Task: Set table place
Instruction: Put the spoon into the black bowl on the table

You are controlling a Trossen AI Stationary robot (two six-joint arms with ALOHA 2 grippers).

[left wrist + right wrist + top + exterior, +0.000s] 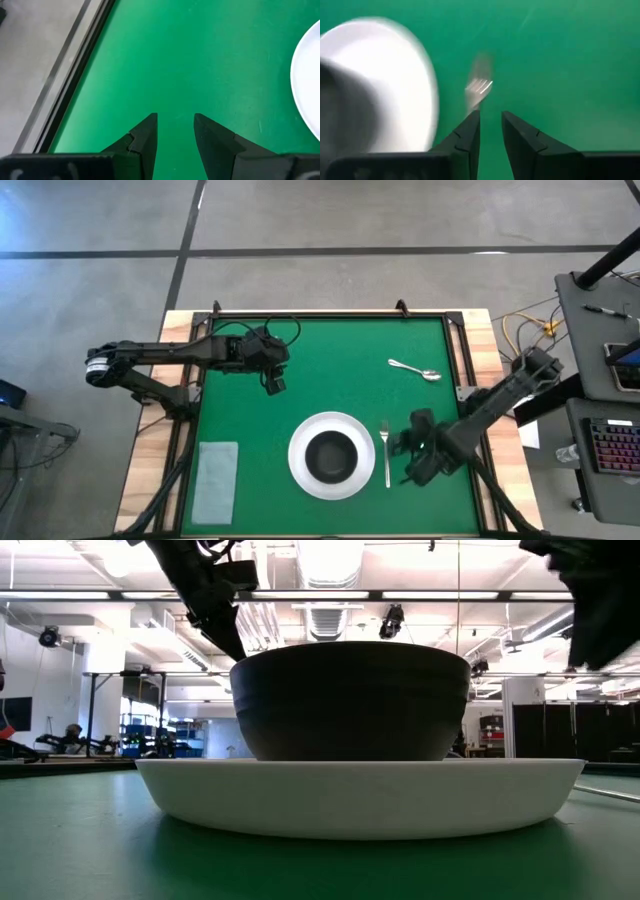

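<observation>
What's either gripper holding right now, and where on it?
Nothing. The left gripper is open over bare table; the right gripper is open with nothing between its fingers, beside the fork.

Light falls evenly from overhead; my low camera looks into bright ceiling strips that glare white behind the bowl point(350, 700), leaving it a dark silhouette. The table point(330, 370) shows no hard shadows. Ahead of my right claw point(491, 131) the plate point(395, 75) and fork point(479, 89) smear with blur. My left claw's point(175, 131) picture stays crisp.
</observation>
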